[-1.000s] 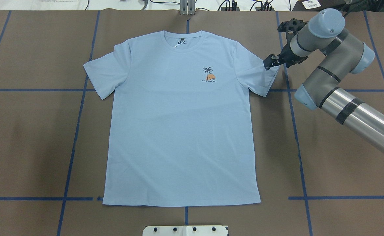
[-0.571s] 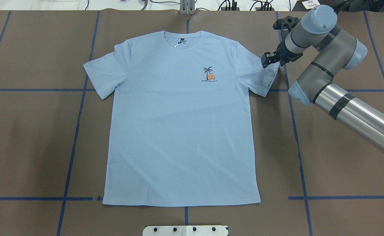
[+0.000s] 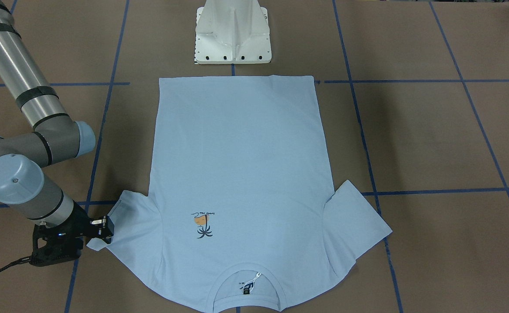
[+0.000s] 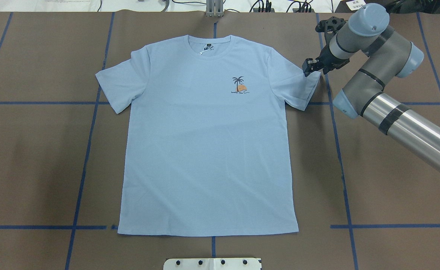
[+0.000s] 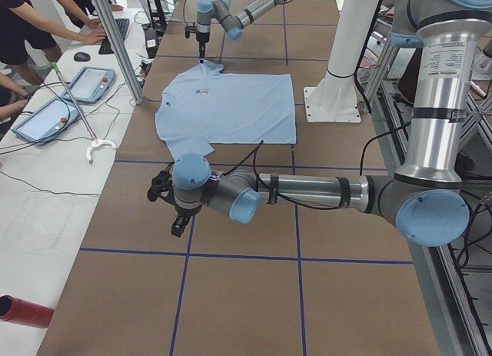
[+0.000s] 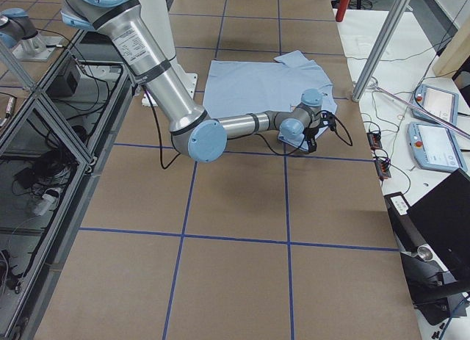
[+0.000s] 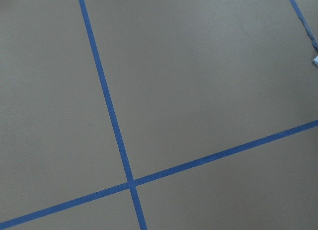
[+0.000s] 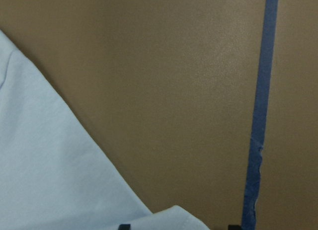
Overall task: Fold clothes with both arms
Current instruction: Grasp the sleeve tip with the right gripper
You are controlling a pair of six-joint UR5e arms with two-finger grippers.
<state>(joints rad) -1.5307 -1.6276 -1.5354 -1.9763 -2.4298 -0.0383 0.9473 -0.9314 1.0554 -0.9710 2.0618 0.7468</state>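
Right now the shirt lies flat and print-up on the table, with the collar away from the base and the hem toward it, spread ready for a first fold.

Your right gripper sits low at the outer corner of the sleeve on the robot's right. In the wrist view its fingertips are set wide with the sleeve corner between them, not yet pinched. That corner is probably the handle for turning the sleeve inward.

The left gripper hangs over bare table well away from the other sleeve, clear of the cloth. You can't tell its width from the side view.

Folding has barely begun. The thin edge may slip out when the fingers close.
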